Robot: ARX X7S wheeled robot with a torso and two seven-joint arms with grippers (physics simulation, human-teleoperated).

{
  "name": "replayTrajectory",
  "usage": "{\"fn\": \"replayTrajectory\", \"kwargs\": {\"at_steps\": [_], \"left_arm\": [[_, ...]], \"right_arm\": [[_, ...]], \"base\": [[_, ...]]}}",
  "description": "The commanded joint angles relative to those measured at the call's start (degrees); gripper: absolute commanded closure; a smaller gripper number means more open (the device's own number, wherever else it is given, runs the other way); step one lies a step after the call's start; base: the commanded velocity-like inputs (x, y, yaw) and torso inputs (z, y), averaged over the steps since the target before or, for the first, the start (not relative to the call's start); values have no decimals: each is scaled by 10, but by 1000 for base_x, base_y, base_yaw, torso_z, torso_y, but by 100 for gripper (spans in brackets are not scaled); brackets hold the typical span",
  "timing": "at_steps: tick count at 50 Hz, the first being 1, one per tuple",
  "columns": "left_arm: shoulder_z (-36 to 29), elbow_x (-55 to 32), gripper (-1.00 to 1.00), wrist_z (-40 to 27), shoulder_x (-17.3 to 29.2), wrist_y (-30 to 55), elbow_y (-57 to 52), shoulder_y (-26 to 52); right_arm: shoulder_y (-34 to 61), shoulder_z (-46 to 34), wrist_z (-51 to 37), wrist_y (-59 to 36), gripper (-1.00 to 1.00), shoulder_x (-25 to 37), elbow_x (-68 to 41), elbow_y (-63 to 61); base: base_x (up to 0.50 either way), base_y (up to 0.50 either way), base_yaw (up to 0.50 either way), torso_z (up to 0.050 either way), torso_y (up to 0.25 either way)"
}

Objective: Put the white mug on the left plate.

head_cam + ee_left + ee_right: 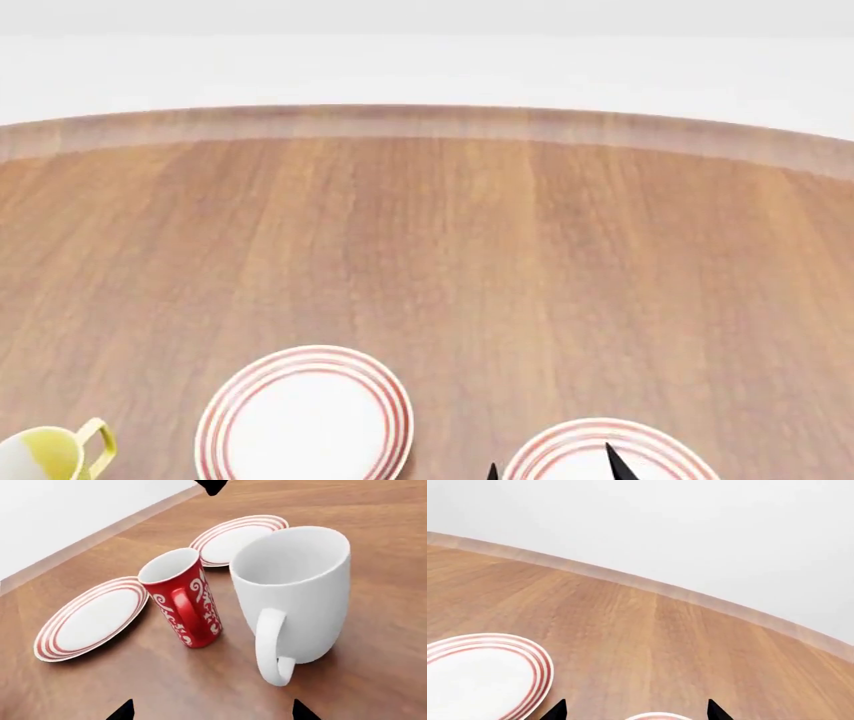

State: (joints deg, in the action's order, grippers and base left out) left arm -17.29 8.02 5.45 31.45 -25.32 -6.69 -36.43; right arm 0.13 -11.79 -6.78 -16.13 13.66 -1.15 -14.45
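White mug [293, 590] is standing upright beside the red mug [183, 597], short of the left plate [90, 617], while the left gripper [213, 710], fingers apart, is approaching, probably needing to close on it next.

A: Where does the head view look from?
B: High up, forward and down over the bench [534, 260], both plates at its near edge.
A: And the wrists?
B: Low, close; the left sees both plates too, the right as well.
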Motion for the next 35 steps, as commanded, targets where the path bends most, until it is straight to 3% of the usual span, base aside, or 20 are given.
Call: {"fn": "replayTrajectory", "kwargs": {"at_steps": [1, 30, 35], "left_arm": [[-25, 12, -100, 15, -3, -14, 37, 23], [-73, -17, -100, 64, -16, -40, 102, 96], [-87, -47, -100, 98, -9, -44, 114, 109]], "right_arm": [[0, -2, -4, -1, -100, 3, -2, -1], [0, -8, -11, -6, -100, 10, -10, -17], [0, -10, -12, -5, -100, 11, -10, -17]], "base": [[0, 0, 0, 0, 0], [0, 0, 0, 0, 0], [0, 0, 0, 0, 0]]}}
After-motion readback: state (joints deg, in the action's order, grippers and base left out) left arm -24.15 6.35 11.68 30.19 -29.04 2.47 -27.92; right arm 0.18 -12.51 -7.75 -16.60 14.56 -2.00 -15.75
